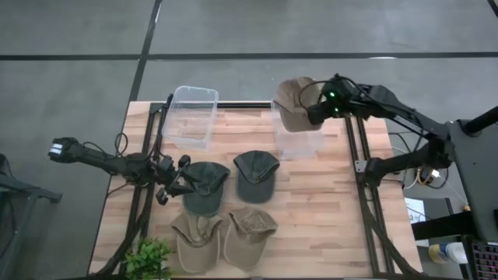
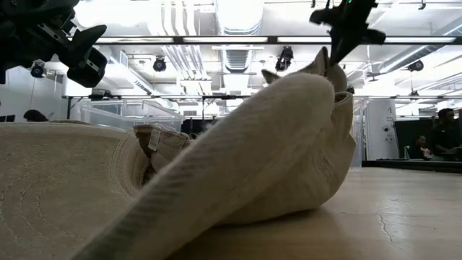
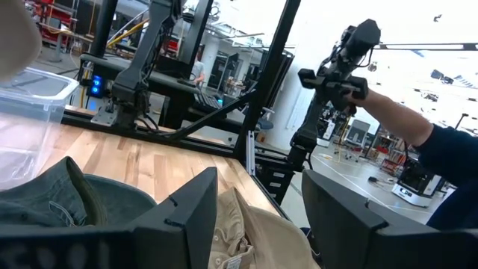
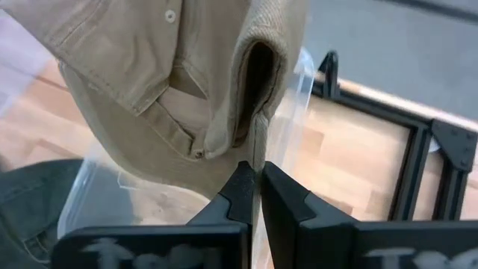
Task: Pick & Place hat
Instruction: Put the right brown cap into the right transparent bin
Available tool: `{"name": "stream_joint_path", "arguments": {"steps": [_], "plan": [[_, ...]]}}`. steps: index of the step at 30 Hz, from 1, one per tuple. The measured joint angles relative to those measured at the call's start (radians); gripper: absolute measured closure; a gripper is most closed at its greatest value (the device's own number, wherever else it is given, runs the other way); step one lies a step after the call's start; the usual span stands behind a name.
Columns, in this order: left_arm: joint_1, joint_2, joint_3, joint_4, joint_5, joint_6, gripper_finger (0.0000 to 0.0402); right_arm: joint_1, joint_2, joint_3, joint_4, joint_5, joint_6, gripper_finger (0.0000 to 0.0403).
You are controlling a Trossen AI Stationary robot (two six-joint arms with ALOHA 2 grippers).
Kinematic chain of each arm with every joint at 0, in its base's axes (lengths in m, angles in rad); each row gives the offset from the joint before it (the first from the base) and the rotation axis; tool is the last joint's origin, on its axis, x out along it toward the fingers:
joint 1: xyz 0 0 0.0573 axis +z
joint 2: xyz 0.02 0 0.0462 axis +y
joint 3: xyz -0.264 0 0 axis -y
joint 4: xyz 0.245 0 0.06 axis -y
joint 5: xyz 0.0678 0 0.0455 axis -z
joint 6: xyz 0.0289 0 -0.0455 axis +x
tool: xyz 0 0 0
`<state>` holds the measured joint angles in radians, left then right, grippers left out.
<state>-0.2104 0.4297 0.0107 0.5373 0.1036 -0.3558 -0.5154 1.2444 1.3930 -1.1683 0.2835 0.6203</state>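
Here the pale wooden plank desk (image 1: 327, 210) carries everything, framed by black rails along its sides. At its far edge stand two clear plastic bins: the left clear bin (image 1: 191, 115) sits apart from the hats, and the right clear bin (image 1: 298, 140) stands just beyond the dark green caps. The right arm reaches in from the desk's right side, and its right gripper (image 1: 311, 115) hangs over the right clear bin with its fingers (image 4: 243, 196) pinched tight on the edge of a tan cloth cap (image 1: 296, 103), which dangles above the bin opening, crumpled, with its brim and inner band showing in the right wrist view. The left arm reaches in over the desk's left side; its left gripper (image 1: 173, 185) hovers at the left edge of a dark green cap (image 1: 205, 185), fingers (image 3: 196, 209) spread apart and holding nothing. Just right of that hat lies a second dark green cap (image 1: 256, 174). Nearer the front edge rest a khaki cap (image 1: 196, 239) and, touching it on the right, a second khaki cap (image 1: 249, 233). A small green leafy plant (image 1: 148, 257) stands at the front left corner
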Motion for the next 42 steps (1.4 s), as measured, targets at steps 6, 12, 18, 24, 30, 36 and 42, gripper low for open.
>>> {"name": "stream_joint_path", "arguments": {"steps": [6, 12, 18, 24, 30, 36, 42], "plan": [[0.000, 0.000, 0.000, 0.000, 0.000, 0.000, 0.0213, -0.052, 0.078, 0.000, -0.002, -0.089, -0.003, 0.0391], [0.000, 0.000, 0.000, 0.000, 0.000, 0.000, 0.0213, -0.075, 0.152, 0.000, -0.002, -0.119, 0.000, 0.0390], [0.001, 0.000, 0.000, 0.000, 0.000, 0.000, 0.0213, -0.088, 0.223, 0.000, -0.002, -0.188, 0.001, 0.0390], [0.001, 0.000, 0.000, 0.000, 0.000, 0.000, 0.0213, -0.088, 0.269, 0.000, -0.004, -0.196, 0.000, 0.0390], [0.001, 0.000, 0.000, 0.000, 0.000, 0.000, 0.0213, -0.087, 0.294, 0.000, -0.006, -0.217, -0.015, 0.0353], [0.001, 0.000, 0.000, 0.000, 0.000, 0.000, 0.0213, -0.087, 0.283, 0.002, -0.006, -0.217, -0.029, 0.0270], [0.001, 0.000, 0.000, 0.000, 0.000, 0.000, 0.0213, -0.086, 0.233, 0.046, -0.013, -0.265, -0.039, 0.0210]]}}
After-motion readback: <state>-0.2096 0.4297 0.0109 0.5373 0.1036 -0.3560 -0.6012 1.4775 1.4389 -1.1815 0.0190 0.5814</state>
